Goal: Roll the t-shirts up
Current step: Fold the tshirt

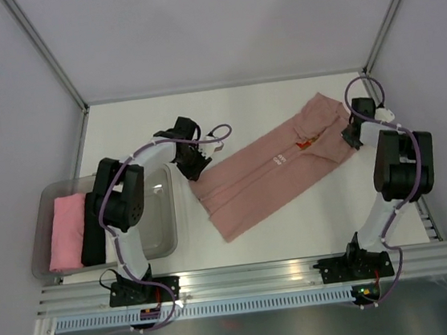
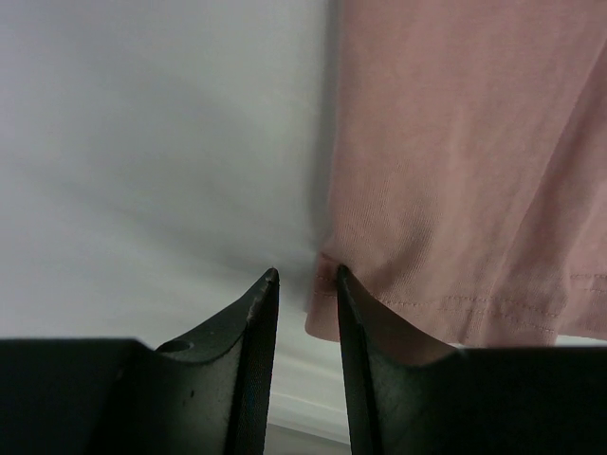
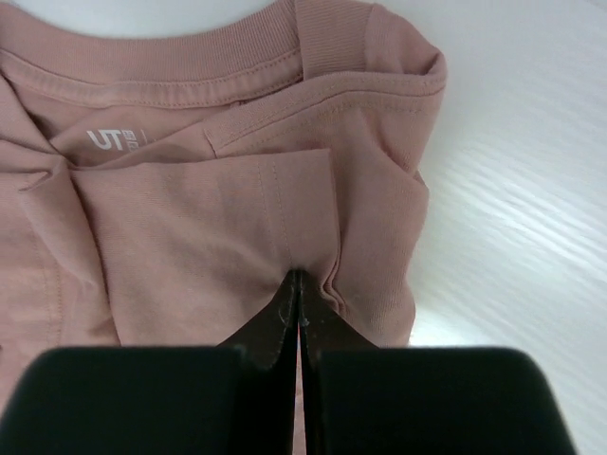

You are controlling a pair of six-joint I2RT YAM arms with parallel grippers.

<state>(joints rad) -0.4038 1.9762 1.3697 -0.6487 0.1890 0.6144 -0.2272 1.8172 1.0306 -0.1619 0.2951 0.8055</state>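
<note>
t-shirt (image 1: pixel 265 179): salmon-pink, folded into a long strip, flat on the desk (image 1: pixel 281 104) — lies diagonally, hem toward the left arm, collar (image 3: pixel 190 76) toward the right arm; small red-brown print faces up.
left claw (image 2: pixel 305 275): fingers apart, low over the desk at the hem corner; the corner sits right at one fingertip, nothing clamped.
right claw (image 3: pixel 299 275): fingers pressed together, pinching a puckered fold just below the collar, near the strip's edge.
tray (image 1: pixel 168 250): on the desk left of the left arm, well apart from the t-shirt — holds a bright pink roll (image 1: pixel 67 230) beside a dark bundle (image 1: pixel 93 231).
</note>
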